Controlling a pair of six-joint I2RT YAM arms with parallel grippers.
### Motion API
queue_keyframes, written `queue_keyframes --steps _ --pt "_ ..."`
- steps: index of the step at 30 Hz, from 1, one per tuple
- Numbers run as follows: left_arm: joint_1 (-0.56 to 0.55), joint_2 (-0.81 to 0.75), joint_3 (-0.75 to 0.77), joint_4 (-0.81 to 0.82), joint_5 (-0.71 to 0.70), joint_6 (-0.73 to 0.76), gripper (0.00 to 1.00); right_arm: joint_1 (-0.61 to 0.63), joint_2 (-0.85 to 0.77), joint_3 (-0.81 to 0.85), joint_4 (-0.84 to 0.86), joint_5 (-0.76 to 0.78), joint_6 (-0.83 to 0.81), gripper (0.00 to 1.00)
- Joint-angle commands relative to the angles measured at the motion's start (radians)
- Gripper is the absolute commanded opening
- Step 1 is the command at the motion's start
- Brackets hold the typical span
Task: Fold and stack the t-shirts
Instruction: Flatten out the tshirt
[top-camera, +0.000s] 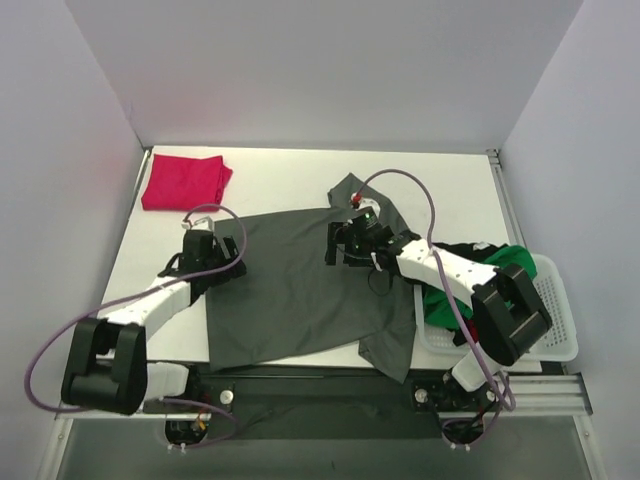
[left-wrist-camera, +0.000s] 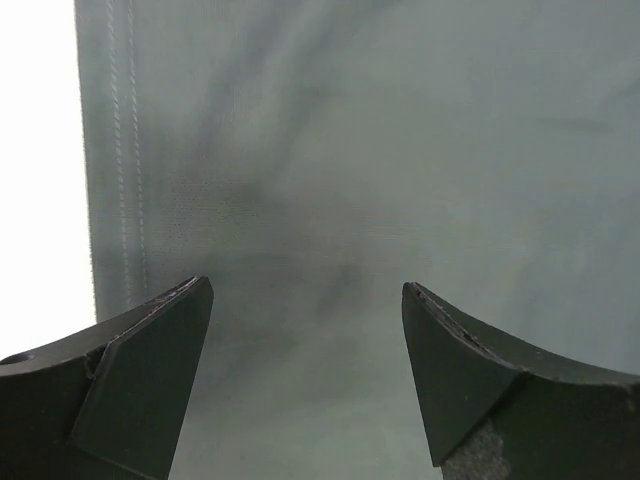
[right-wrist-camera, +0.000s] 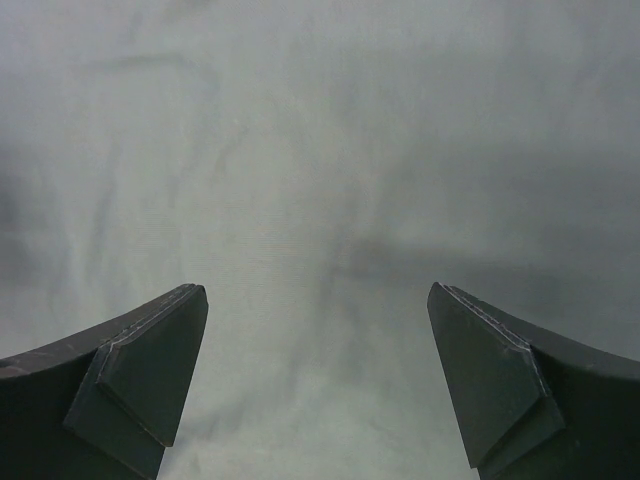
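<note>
A dark grey-green t-shirt (top-camera: 300, 290) lies spread flat across the middle of the white table (top-camera: 280, 170), one sleeve reaching toward 1 o'clock and another hanging at the near edge around 5 o'clock. The left gripper (top-camera: 235, 258) hovers at the shirt's 9 o'clock edge with its jaws spread wide and nothing between them; its wrist camera looks down on a stitched hem with bare tabletop just beyond at 9 o'clock. The right gripper (top-camera: 335, 245) hangs over the shirt's 2 o'clock area, near the sleeve, its jaws likewise wide apart and empty, and lightly creased grey-green cloth fills its wrist view. A magenta-red t-shirt (top-camera: 185, 182) sits folded at the table's 10 o'clock corner, well apart from the spread shirt. At 4 o'clock, a white plastic basket (top-camera: 555, 320) stands at the table's edge, holding a bright green t-shirt (top-camera: 437, 305) and a black t-shirt (top-camera: 462, 248) in a loose heap, partly hidden by the right arm
</note>
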Motion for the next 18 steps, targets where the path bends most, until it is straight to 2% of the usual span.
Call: queue_keyframes --steps 1,10,18 --pt "0.025 0.063 0.049 0.056 0.063 -0.004 0.88 -0.001 0.041 0.039 0.003 -0.024 0.034 0.99" --pt "0.120 0.183 0.070 0.088 0.141 -0.008 0.88 -0.001 0.156 0.095 -0.011 -0.045 0.042 0.99" --pt "0.142 0.271 0.130 0.125 0.146 -0.007 0.88 -0.008 0.262 0.175 -0.043 -0.059 0.052 0.98"
